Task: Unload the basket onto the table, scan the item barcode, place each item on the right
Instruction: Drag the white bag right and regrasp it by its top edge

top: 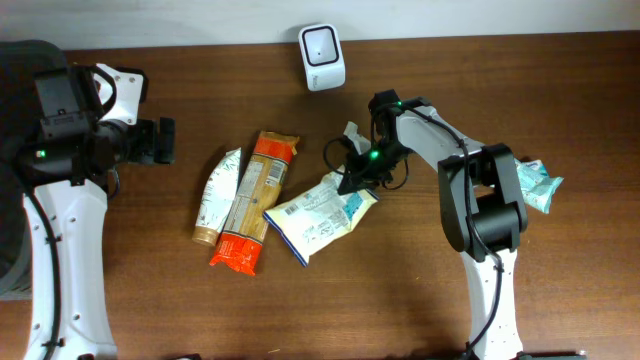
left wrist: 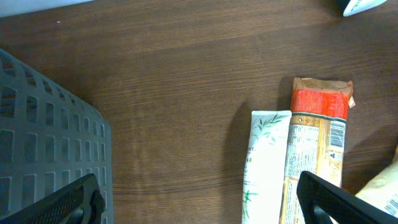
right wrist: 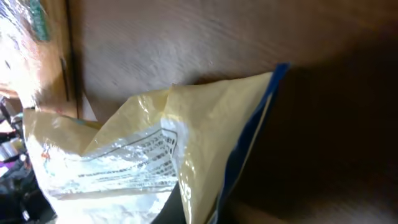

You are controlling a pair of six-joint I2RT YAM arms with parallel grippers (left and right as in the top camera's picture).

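Note:
A yellow and white snack bag point(top: 318, 213) with a blue edge lies in the middle of the table, its printed side up. My right gripper point(top: 364, 176) is shut on the bag's upper right corner. In the right wrist view the bag point(right wrist: 155, 149) fills the lower left of the frame, and its crinkled edge runs down between the jaws of my right gripper point(right wrist: 205, 214). The white barcode scanner point(top: 322, 57) stands at the table's back edge. My left gripper point(top: 163, 140) hangs open at the far left, holding nothing. In the left wrist view its dark fingers point(left wrist: 74, 202) stand wide apart over bare wood.
A white pouch point(top: 217, 195) and an orange-red packet point(top: 256, 200) lie side by side left of the bag. A teal packet point(top: 540, 185) lies behind the right arm. A grey basket point(left wrist: 50, 137) sits at the left edge.

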